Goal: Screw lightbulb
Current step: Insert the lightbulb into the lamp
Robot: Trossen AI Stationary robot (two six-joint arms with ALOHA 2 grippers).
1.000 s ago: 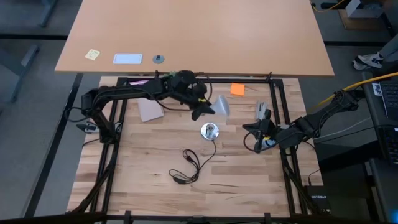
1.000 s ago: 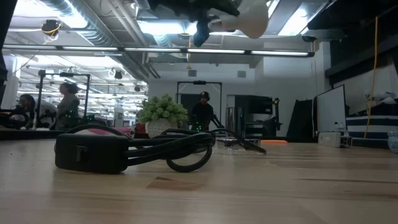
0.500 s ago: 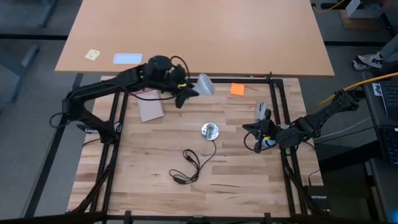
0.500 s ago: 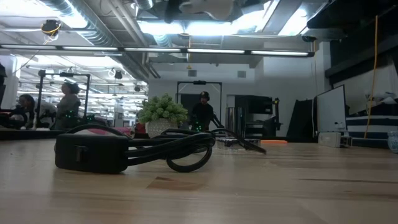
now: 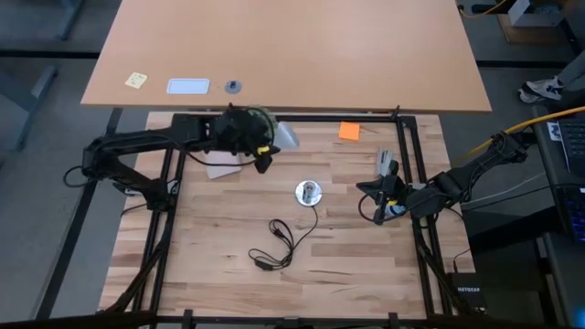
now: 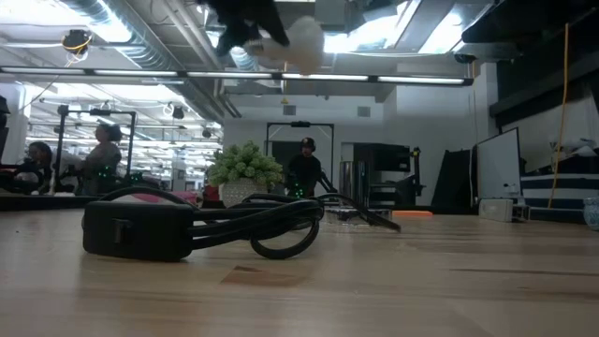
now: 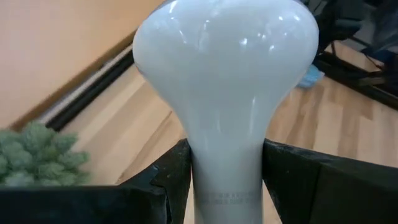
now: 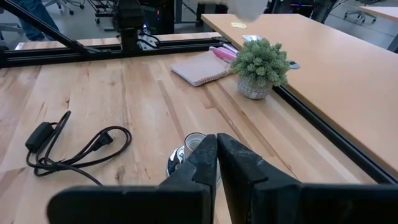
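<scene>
Left gripper (image 5: 265,146) is clamped on the narrow neck of the bulb (image 7: 221,74), one dark finger (image 7: 171,180) on each side, holding it in the air above the table (image 5: 347,265) near its 11 o'clock part; the bulb's dome points away from the wrist, toward the right side of the table. In the low view the bulb shows as a white blur at the top, well above the wood.

Right gripper (image 5: 377,192) sits at about 3 o'clock on the table, fingers pressed together with nothing between them, pointing toward the socket (image 5: 308,191).

Largest to smallest on the table: a pinkish-grey notebook (image 5: 222,165) lies at about 10 o'clock, partly under the left arm. The black cord (image 5: 279,242) runs from the socket toward 6 o'clock in loops, with its switch box (image 6: 131,231) close to the low camera. A plant (image 8: 261,62) stands near the far rail, beside the notebook in the right wrist view. The socket rests near the table's centre, apart from the bulb. An orange note (image 5: 348,131) lies at about 1 o'clock.
</scene>
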